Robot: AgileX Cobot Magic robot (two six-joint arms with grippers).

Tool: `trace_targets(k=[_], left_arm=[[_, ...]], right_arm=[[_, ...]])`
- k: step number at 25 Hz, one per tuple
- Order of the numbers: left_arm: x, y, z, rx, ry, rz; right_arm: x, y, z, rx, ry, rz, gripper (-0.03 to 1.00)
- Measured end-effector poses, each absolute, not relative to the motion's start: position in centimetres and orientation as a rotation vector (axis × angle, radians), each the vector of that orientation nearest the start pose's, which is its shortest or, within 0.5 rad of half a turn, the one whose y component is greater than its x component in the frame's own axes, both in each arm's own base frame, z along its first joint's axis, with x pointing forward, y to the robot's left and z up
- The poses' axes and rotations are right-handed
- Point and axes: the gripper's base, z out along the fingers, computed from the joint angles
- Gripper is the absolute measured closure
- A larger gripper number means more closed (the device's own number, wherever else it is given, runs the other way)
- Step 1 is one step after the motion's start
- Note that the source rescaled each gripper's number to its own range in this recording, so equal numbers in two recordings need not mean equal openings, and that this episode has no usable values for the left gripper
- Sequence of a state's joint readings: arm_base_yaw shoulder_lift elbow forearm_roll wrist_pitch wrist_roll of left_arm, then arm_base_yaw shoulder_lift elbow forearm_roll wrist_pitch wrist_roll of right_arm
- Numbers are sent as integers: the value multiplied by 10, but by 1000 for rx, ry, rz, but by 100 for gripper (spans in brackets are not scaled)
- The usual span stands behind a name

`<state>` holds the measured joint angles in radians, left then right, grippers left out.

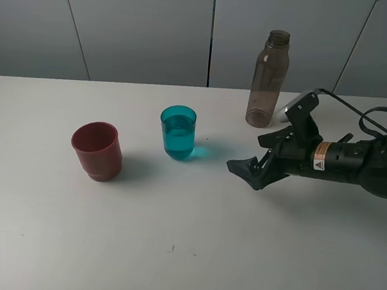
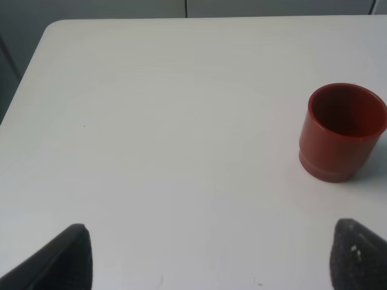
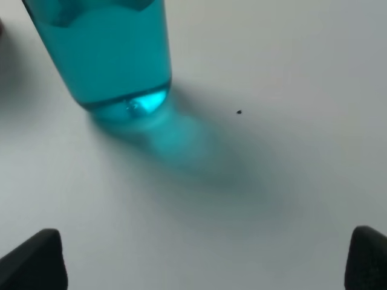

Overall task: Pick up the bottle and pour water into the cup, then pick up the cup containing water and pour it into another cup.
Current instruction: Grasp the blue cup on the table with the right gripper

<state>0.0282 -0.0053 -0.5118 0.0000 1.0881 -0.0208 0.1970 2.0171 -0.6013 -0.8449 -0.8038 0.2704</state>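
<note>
The teal cup point(image 1: 177, 132) stands upright mid-table with water in it. In the right wrist view the cup point(image 3: 103, 54) fills one corner. My right gripper point(image 1: 258, 155) hovers low to its right, open, a short gap away, with nothing between its fingers; in the right wrist view the gripper point(image 3: 202, 260) shows two tips wide apart. The smoky bottle point(image 1: 267, 80) stands uncapped behind the right arm. The dull-red cup point(image 1: 97, 150) sits to the left of the teal one and looks empty. The left wrist view has the red cup point(image 2: 341, 132) ahead of my open left gripper point(image 2: 211, 266).
The white table point(image 1: 182, 254) ends at a grey panelled wall behind. A cable and a pale object point(image 1: 291, 103) beside the bottle are parts of my right arm. The table's left corner point(image 2: 51, 30) appears in the left wrist view.
</note>
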Motion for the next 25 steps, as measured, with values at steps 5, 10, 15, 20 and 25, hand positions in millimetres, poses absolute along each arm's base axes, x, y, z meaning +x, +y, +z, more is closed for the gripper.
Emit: trace_targets(k=[5, 10, 15, 20, 25], left_arm=[[-8, 0, 278, -50, 2054, 5], [-8, 0, 278, -50, 2054, 5], [-8, 0, 278, -50, 2054, 5], [-8, 0, 278, -50, 2054, 5], [-8, 0, 278, -50, 2054, 5]], right_arm=[[291, 122, 63, -969, 1985, 556, -2], [306, 144, 57, -965, 1953, 565, -2], [316, 167, 52, -966, 1921, 580, -2], [323, 177, 51, -949, 1915, 560, -2], [328, 182, 48, -954, 1909, 543, -2]])
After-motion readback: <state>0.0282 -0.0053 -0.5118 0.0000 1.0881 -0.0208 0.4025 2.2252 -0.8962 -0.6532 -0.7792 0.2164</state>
